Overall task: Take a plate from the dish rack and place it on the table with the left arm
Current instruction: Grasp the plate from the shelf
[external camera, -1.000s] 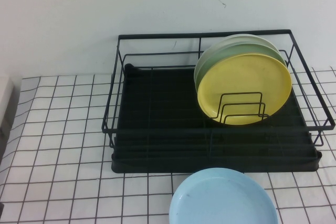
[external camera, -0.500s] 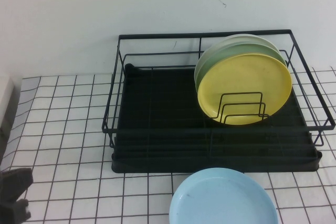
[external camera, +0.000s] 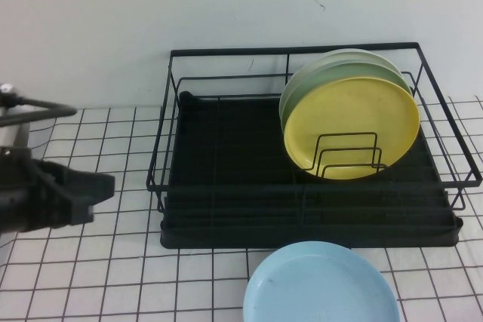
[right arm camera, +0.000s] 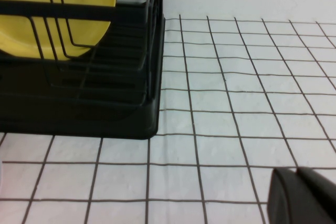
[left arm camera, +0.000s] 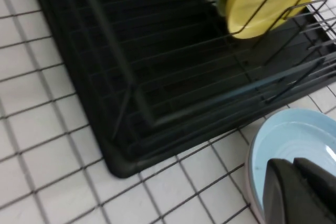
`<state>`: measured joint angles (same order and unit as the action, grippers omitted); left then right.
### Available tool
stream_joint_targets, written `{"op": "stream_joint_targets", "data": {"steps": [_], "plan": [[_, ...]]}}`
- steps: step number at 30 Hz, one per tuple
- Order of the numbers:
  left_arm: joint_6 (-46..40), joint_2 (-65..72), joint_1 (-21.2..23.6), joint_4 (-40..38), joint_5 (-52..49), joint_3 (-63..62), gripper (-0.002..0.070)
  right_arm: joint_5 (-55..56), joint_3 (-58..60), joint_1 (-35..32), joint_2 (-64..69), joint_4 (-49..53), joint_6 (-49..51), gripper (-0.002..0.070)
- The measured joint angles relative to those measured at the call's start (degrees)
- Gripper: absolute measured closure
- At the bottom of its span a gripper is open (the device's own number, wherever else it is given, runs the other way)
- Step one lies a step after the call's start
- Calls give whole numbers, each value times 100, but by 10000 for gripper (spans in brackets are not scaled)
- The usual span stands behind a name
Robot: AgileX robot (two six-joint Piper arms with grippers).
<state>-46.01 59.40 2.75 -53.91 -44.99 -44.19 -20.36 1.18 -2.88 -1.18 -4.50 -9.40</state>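
The yellow plate (external camera: 351,126) stands upright at the front of the dividers in the right part of the black dish rack (external camera: 226,186). It also shows in the left wrist view (left arm camera: 262,3) and the right wrist view (right arm camera: 47,14). My left gripper (external camera: 102,186) is shut and empty above the table (external camera: 90,262), left of the rack and well short of the plate. In the left wrist view its fingertips (left arm camera: 286,174) lie together over the light blue plate. My right gripper (right arm camera: 296,174) is shut and empty, low over the table right of the rack; the high view does not show it.
Pale mint-green plates (external camera: 317,73) stand right behind the yellow one. A light blue plate (external camera: 321,288) lies flat on the table in front of the rack. The rack's top wire rail (external camera: 294,50) runs around the plates. A white wall is behind.
My left arm has come into the high view from the lower left corner and moved up and to the right toward the rack. The plates and rack have not moved.
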Motion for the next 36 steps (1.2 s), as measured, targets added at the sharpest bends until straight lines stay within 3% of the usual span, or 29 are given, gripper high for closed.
{"op": "stream_joint_targets", "data": {"steps": [11, 16, 21, 24, 29, 32, 36], "plan": [[-496, 1449, -2099, -14, 744, -1167, 678, 0, 0, 0, 0, 0, 0, 678], [-628, 2143, -2623, -14, 744, -1723, 678, 0, 0, 0, 0, 0, 0, 678], [-1192, 2724, -2731, -14, 768, -2270, 658, 0, 0, 0, 0, 0, 0, 678], [-1660, 3034, -2731, -40, 834, -2621, 560, 0, 0, 0, 0, 0, 0, 678], [-2366, 3588, -2731, -286, 913, -3199, 296, 0, 0, 0, 0, 0, 0, 678], [-2872, 3939, -2731, -562, 952, -3492, 245, 0, 0, 0, 0, 0, 0, 678], [-3811, 4375, -2731, -1030, 999, -3787, 242, 0, 0, 0, 0, 0, 0, 678]]}}
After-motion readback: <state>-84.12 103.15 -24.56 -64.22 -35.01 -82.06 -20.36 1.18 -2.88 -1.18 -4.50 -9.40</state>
